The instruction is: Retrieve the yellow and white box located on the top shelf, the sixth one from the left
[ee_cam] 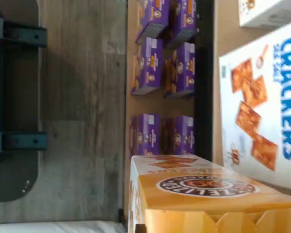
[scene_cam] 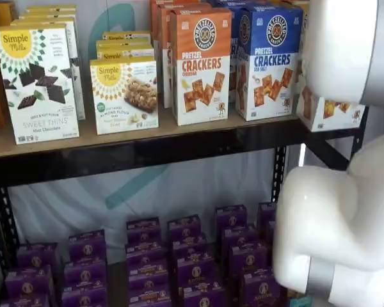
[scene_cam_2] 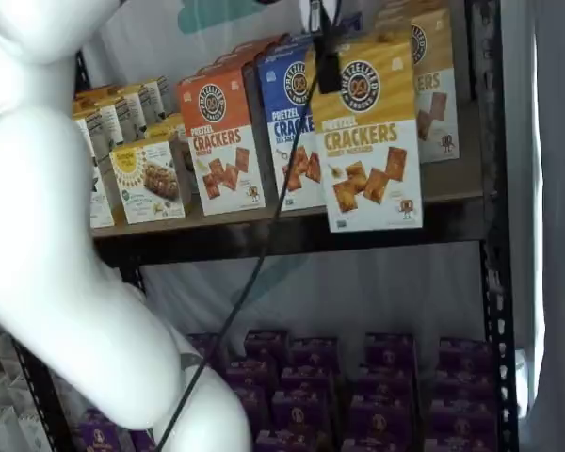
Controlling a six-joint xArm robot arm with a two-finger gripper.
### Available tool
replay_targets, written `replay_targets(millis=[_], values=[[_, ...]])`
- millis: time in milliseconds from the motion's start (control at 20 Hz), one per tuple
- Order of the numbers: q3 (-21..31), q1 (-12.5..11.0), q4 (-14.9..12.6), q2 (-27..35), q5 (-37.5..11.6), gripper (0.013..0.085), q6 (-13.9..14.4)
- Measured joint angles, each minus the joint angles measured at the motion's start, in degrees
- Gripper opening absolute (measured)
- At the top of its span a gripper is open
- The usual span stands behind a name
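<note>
1. The arm (scene_cam: 336, 217) has smooth, glossy white rounded housings, bulbous at the joints, in both shelf views.
2. A thin black cable (scene_cam_2: 254, 273) trails beside it.
3. The gripper (scene_cam_2: 327, 58) shows black fingers (scene_cam_2: 328, 66) below a white body.

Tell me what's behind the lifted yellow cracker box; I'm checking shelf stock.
Behind the yellow and white box, held by the claw, another yellow-topped box stands on the top shelf. Anything further back is hidden.
</note>
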Motion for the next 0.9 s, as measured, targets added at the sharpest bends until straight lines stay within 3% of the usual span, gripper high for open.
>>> replay_targets(millis=[500,900], values=[[5.74,7.31,-2.41,-6.57,3.92,0.0610,6.83],[9.97,15.86,-3.25,-11.05,5.15,0.0610,15.25]])
